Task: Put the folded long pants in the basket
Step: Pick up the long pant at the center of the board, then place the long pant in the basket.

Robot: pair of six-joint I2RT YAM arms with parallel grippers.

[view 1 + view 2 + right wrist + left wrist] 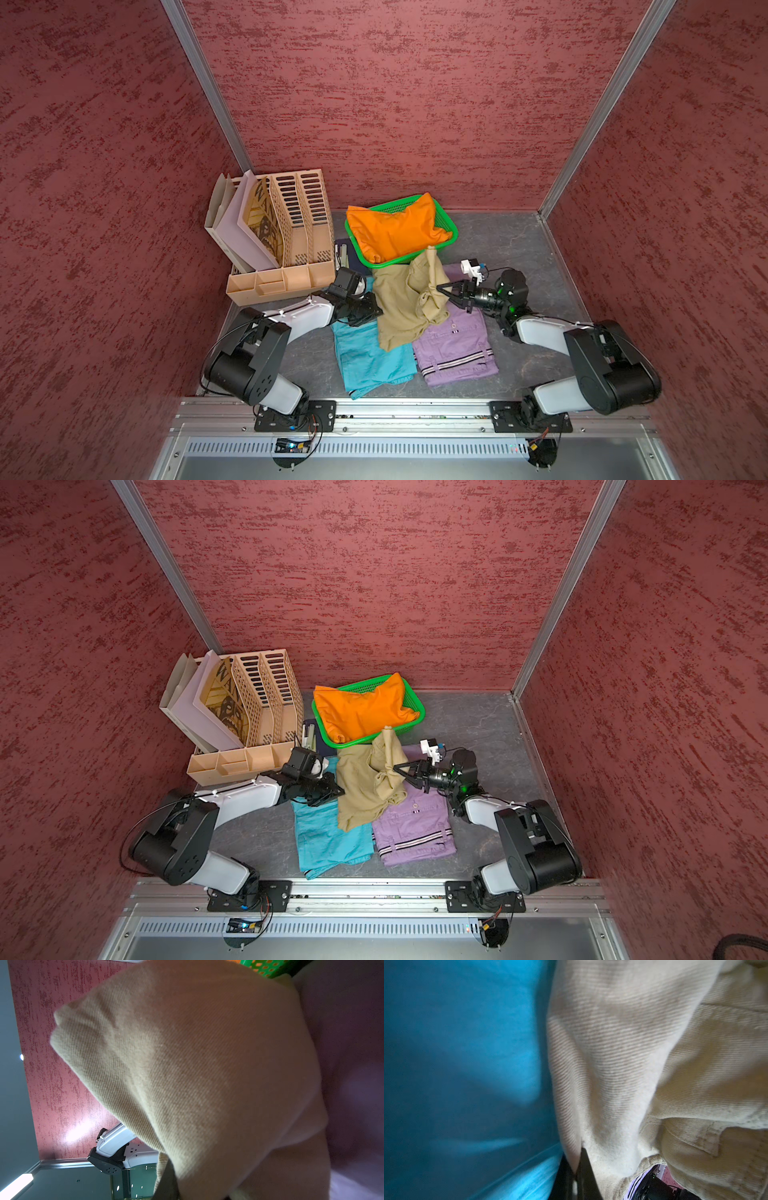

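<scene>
Basket: green basket (449,232) at 12 o'clock of the table, orange pants (395,232) bulging inside it.
Khaki pants: khaki pants (399,307) at centre, crumpled, overlapping teal pants (370,361) at 7 o'clock and lilac pants (453,353) at 5 o'clock.
Left gripper: left gripper (576,1169) clamped on the khaki edge; only its wrist view shows the pinch, the top views hide the tips.
Right gripper: right gripper (446,289) pinches a raised khaki fold in both top views; its wrist view shows mostly cloth.
Organiser: beige file organiser (286,232) at 10 o'clock.
</scene>
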